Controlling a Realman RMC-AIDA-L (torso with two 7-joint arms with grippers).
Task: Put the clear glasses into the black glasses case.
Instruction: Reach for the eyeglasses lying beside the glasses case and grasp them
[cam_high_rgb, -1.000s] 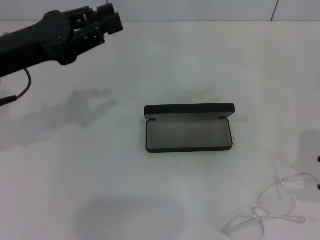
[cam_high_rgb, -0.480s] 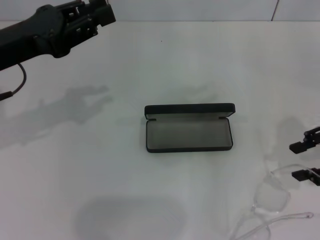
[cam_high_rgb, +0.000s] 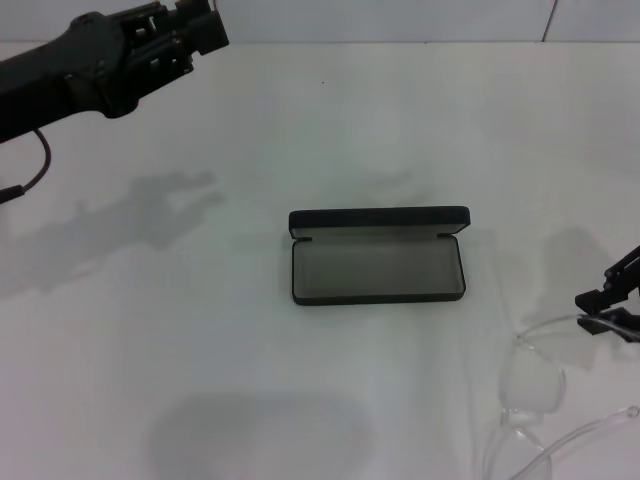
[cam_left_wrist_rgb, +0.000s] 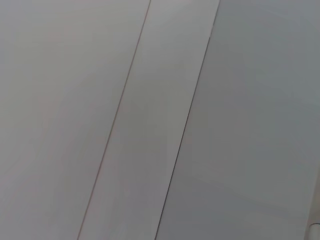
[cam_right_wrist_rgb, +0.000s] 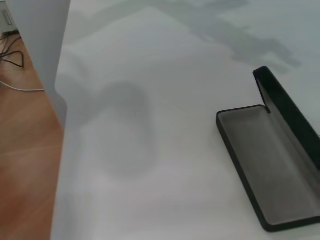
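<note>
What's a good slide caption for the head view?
Right hand closes on the clear glasses beside the open black glasses case; left hand raised.

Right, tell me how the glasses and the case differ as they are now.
The clear glasses are see-through and thin-framed; the black glasses case is opaque, boxy and black. The glasses are tilted near the right gripper at the table's near right edge; the case lies flat and open mid-table. Both are still apart, the case empty.

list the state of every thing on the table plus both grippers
black glasses case: open, lid upright, grey inside empty
clear glasses: outside the case, at the right gripper, partly out of view
right gripper: at the glasses, grip unclear
left gripper: raised far from the case, idle
</note>
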